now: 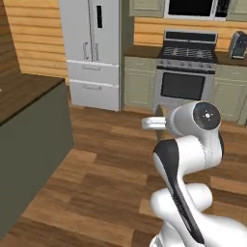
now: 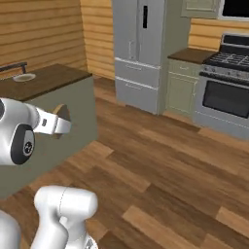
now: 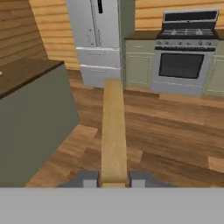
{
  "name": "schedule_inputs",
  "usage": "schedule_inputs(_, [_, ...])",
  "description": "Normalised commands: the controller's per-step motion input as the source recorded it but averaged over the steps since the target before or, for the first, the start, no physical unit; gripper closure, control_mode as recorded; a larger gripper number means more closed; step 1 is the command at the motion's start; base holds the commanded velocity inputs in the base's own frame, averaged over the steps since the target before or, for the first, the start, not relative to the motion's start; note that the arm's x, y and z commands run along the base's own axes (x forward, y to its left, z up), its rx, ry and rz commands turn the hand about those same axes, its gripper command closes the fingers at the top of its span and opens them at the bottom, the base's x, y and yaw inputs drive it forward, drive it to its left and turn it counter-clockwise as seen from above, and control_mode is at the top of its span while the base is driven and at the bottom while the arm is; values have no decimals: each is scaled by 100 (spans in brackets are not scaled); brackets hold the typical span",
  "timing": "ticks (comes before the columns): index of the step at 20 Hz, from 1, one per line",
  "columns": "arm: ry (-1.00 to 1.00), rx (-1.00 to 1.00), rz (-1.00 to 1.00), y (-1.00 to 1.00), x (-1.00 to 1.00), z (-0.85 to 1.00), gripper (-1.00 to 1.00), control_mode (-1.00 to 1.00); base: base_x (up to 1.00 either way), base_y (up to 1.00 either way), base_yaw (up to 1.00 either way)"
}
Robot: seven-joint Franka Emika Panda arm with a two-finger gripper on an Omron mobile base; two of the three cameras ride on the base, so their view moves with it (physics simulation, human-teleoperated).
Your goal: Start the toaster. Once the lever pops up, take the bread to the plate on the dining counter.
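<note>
Between the two dark finger tips of the gripper (image 3: 113, 179), the bread (image 3: 113, 131) is held edge-on; the jaws are clamped on its lower edge, and the slice projects forward as a narrow tan strip in the hand view. It is carried in mid-air above the wooden floor (image 3: 170, 131), well apart from any bench. In the right base view, a rounded tan corner of the slice is seen just behind the hand.

**Hazards**
- The slice is gripped at one edge only. It is judged that a sharp swing of the arm, or a jolt of the base, may cause it to pivot or slip from the jaws to the floor.
- The dining counter (image 2: 53, 78) stands to the left, with the plate (image 2: 24, 77) near its far edge. A low approach risks a strike of the bread against the grey-beige front.
- An early release is likely to leave the slice off the plate.

**Count**
- Bread: one.
- Plate: one.
- Dining counter: one.
- Toaster (image 1: 238, 44): one, on the rear bench right of the stove (image 1: 187, 67).
- Refrigerator (image 1: 92, 53): one.
- Stove: one.
</note>
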Motion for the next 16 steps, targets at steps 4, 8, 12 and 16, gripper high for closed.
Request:
schedule_inputs(4, [0,0,0,0,0,0,100,100,24,75,77])
schedule_inputs(8, [0,0,0,0,0,0,100,100,18,66,81])
schedule_inputs(12, [0,0,0,0,0,0,100,100,98,-11,55])
schedule_inputs(16, [0,0,0,0,0,0,100,100,100,-63,29])
